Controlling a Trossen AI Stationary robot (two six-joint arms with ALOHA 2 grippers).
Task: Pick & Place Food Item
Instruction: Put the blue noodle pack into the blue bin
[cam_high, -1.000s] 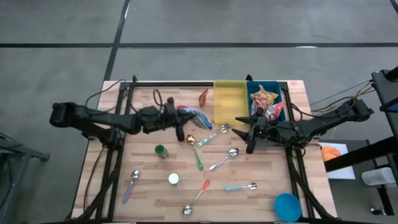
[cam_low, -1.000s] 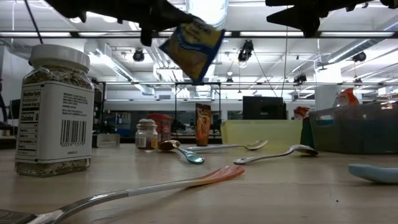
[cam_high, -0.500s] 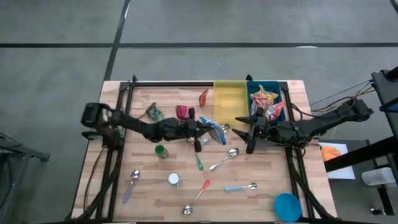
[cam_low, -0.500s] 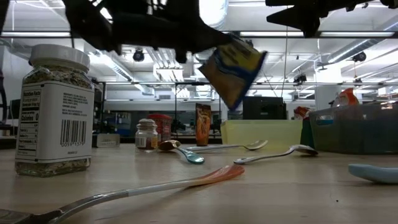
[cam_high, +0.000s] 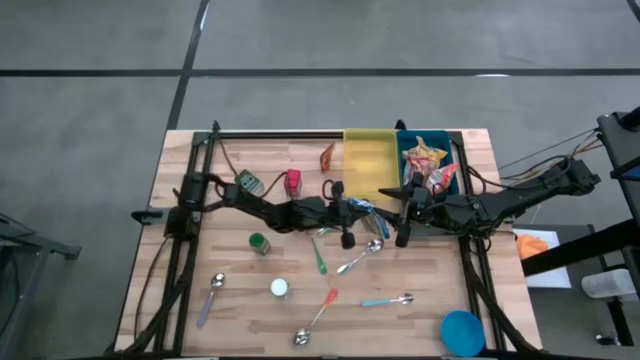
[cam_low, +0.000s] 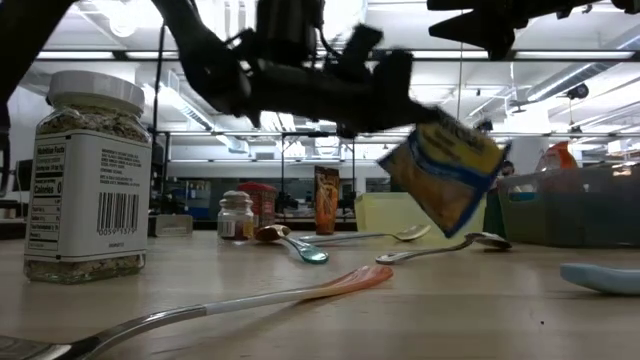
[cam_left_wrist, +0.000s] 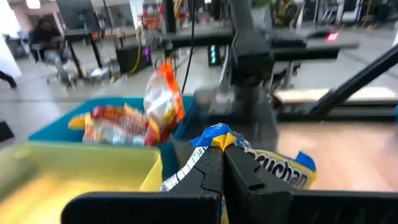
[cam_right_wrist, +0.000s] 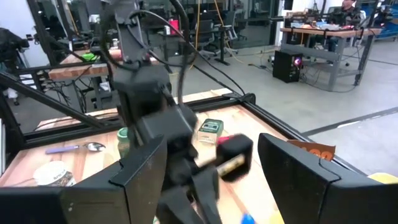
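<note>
I have the wooden desk (cam_high: 230, 300) filling the middle of the high view. At its left, in the lower part of the frame, a purple-handled spoon (cam_high: 212, 296) lies beside a white-lidded jar (cam_high: 279, 289), with a green-lidded jar (cam_high: 259, 243) above them. Higher up, near the upper left of the desk, I see a green tin (cam_high: 248, 182) and a red container (cam_high: 293, 180).

My left arm reaches across the centre of the frame, and its left pincer (cam_high: 362, 212) is clamped tight on a blue and yellow noodle packet (cam_high: 366, 209), holding it just left of the right arm's tip. In the low view that packet (cam_low: 442, 178) hangs tilted in the air, clear of the desk, right of centre. In the left wrist view the fingers (cam_left_wrist: 211, 169) pinch the packet's crimped edge.

Below it lie a green-handled spoon (cam_high: 319, 258), a plain metal spoon (cam_high: 362, 254), an orange-handled spoon (cam_high: 318, 318) and a blue-handled spoon (cam_high: 388, 300).

At upper centre sits a yellow bin (cam_high: 368, 165), and touching its right side a blue bin (cam_high: 452, 188) with snack packets (cam_high: 425, 160) in it.

The right pincer (cam_high: 403, 213) hovers just left of the blue bin, its jaws standing apart with nothing between them.

A blue bowl (cam_high: 462, 332) sits at the lower right corner.
</note>
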